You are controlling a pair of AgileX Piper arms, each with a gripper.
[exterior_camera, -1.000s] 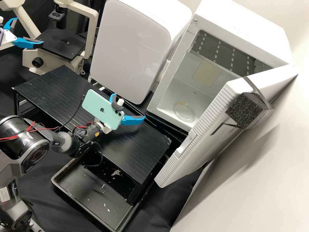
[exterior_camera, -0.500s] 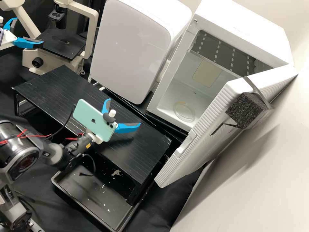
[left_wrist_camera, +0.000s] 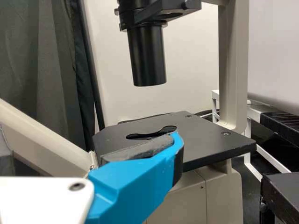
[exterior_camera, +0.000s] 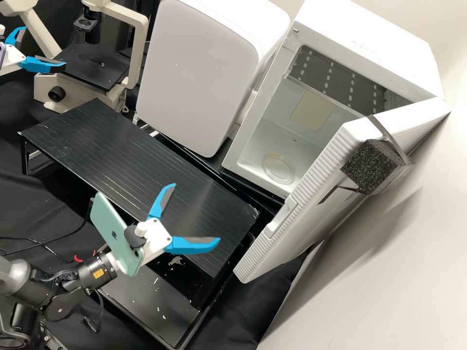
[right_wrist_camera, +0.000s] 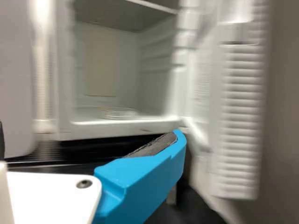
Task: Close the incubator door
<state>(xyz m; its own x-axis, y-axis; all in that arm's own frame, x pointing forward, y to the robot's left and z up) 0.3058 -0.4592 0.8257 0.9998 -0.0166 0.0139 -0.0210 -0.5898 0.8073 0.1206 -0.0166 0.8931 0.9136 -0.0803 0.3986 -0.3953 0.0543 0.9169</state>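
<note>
So on my high view, far left, I've got the left tool (exterior_camera: 44,47) parked by the microscope (exterior_camera: 75,90), its blue fingers spread apart. Next over is a low black stand (exterior_camera: 97,141), then a mint-green phone (exterior_camera: 114,236) mounted on my right arm, with a black tray (exterior_camera: 146,304) partly tucked under the stand. A bit further along there's the right tool (exterior_camera: 195,213), also spread wide with nothing between the fingers, near the end of the stand and well apart from the door. Behind that sits a big white unit (exterior_camera: 199,73), shut, and just beside it the incubator (exterior_camera: 369,53) with a round clear dish (exterior_camera: 279,168) on its floor. Far right is the incubator door (exterior_camera: 292,238), swung wide open, with a speckled black foam block (exterior_camera: 372,165) strapped on, lol.
</note>
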